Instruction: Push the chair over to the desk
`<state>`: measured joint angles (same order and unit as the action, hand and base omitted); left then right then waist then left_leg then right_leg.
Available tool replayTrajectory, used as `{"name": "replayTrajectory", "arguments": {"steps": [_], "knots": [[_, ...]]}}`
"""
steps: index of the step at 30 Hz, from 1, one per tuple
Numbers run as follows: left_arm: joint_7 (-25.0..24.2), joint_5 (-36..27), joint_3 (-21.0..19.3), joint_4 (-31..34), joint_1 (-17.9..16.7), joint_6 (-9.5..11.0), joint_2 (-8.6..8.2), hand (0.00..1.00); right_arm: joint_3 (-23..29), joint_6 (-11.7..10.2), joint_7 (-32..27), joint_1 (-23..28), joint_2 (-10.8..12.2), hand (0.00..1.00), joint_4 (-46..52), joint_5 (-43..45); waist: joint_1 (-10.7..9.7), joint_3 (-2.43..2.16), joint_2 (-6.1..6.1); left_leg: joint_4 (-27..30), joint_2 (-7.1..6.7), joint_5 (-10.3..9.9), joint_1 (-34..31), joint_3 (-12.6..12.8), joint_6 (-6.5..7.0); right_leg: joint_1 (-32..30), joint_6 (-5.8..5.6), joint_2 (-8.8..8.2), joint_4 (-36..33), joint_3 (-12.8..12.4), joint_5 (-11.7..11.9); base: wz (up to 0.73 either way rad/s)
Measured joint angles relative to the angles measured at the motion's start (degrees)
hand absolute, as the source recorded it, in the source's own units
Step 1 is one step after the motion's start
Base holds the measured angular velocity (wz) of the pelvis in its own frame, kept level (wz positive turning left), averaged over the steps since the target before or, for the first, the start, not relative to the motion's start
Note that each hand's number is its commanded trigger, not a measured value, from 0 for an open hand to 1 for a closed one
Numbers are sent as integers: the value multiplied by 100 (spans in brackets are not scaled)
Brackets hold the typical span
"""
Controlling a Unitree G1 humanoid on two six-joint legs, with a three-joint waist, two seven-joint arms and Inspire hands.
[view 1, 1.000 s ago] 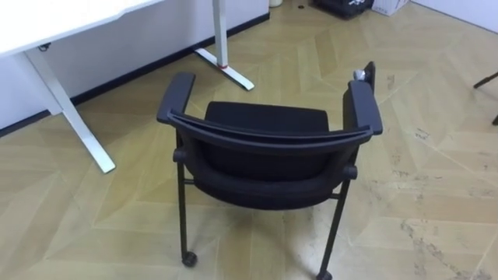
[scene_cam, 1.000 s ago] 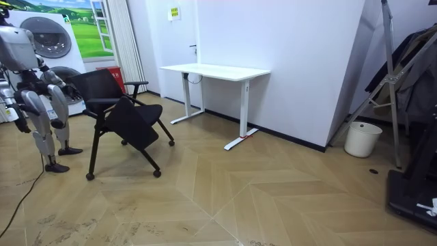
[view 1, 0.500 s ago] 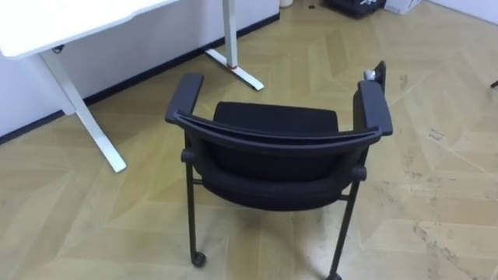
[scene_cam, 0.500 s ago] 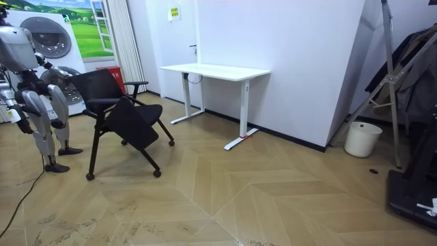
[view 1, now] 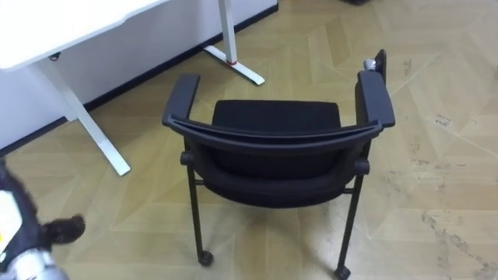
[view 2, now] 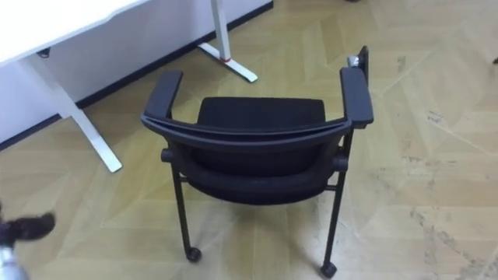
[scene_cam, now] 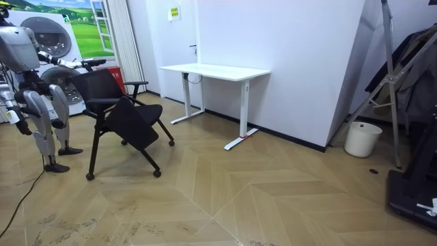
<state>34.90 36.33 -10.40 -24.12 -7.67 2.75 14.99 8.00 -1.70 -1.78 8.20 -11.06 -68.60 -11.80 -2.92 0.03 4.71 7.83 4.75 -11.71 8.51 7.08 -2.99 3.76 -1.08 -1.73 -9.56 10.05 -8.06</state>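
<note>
A black chair (view 1: 276, 148) with armrests and castors stands on the wooden floor right before me, its curved backrest (view 2: 247, 132) towards me. My left hand (view 1: 64, 230) comes in at the lower left, apart from the chair and at about the height of its backrest's top. In the room view I stand at the room view's left behind the chair (scene_cam: 116, 109), with my left hand (scene_cam: 95, 62) raised forward to one side of the backrest. My right arm (scene_cam: 42, 113) hangs by my side.
A white desk (view 1: 54, 27) on white legs stands beyond the chair on the left, against a white wall (scene_cam: 287, 61). A washing machine (scene_cam: 54, 48) is behind me. Open floor lies to the right of the chair.
My left arm has risen and come into the eye view at the lower left. The chair has stayed where it was; the picture has shifted slightly.
</note>
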Motion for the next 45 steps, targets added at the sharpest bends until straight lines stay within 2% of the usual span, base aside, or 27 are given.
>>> {"name": "replayTrajectory", "arguments": {"steps": [2, 6, 10, 16, 19, 23, 26, 28, 33, 35, 41, 45], "knots": [[-17, 388, 2, 224, 59, -46, 0, 0, 9, 40, 9, 16, 2, 0, -7, 117, -88, -1, 8, -4, -6, 0, 12, 15, 0, 5, -4, -4, 5, -28, -2, -6], [-18, 774, 164, 375, 71, -104, -4, 0, 9, 52, 34, -3, 6, 0, -20, 134, -196, -3, 33, -6, -13, 0, 14, 25, 0, -5, -7, -6, 6, -56, -4, -3], [-16, 1011, 522, 421, 76, -119, -22, 0, 2, 52, 37, -26, 6, 0, -20, 131, -240, -1, 35, -4, -13, 0, 13, 27, 0, -2, -8, -6, 8, -66, -4, 0], [-76, 1729, 989, 620, 73, -179, -26, 0, -28, 52, 195, -85, 8, 0, -23, 73, -310, 10, 37, -5, -15, 0, 25, 50, 0, -1, -8, -4, 15, -143, -4, -2], [-135, 1970, 1236, 724, 74, -206, -26, 0, -129, 52, 193, -67, 14, 0, -23, 41, -317, 27, 11, -7, -17, 0, 22, 64, 0, 0, -12, -1, 34, -165, -1, 0], [-313, 2068, 1517, 737, 79, -251, -26, 0, -239, 52, 204, -96, 15, 0, -22, 32, -321, 33, -20, -7, -24, 0, -9, 88, 0, -38, -19, 3, 62, -206, 5, -5], [-446, 2086, 1593, 748, 79, -255, -27, 0, -249, 52, 242, -111, 21, 0, -22, 29, -323, 21, -17, -7, -24, 0, -45, 91, 0, -73, -19, 7, 67, -210, 6, 0], [-460, 2116, 1614, 809, 79, -266, -26, 0, -299, 52, 244, -112, 21, 0, -22, 28, -328, 30, -52, -7, -23, 0, -62, 91, 0, -82, -19, 9, 72, -212, 6, 0], [-460, 2336, 1639, 901, 85, -276, -26, 0, -449, 47, 221, -161, 20, 0, -22, 39, -337, 10, -98, -7, -23, 0, -77, 90, 0, -88, -19, 10, 79, -211, 7, 0], [-476, 2335, 1746, 926, 110, -363, -23, 0, -448, 47, 193, -166, 20, 0, -17, 70, -367, 9, -101, -8, -23, 0, -76, 90, 0, -75, -19, 7, 78, -205, 7, 4], [-799, 2343, 1871, 1014, 279, -428, -26, 0, -450, 48, 193, -264, 22, 0, -8, 100, -485, 38, -144, -9, -22, 0, -75, 86, 0, -67, -19, 6, 79, -209, 7, 1], [-887, 2333, 2142, 1174, 408, -532, -20, 0, -465, 62, 121, -255, 34, 0, -20, -59, -551, 48, -142, -9, -23, 0, -80, 99, 0, -75, -19, 2, 74, -215, 11, 0]]}}
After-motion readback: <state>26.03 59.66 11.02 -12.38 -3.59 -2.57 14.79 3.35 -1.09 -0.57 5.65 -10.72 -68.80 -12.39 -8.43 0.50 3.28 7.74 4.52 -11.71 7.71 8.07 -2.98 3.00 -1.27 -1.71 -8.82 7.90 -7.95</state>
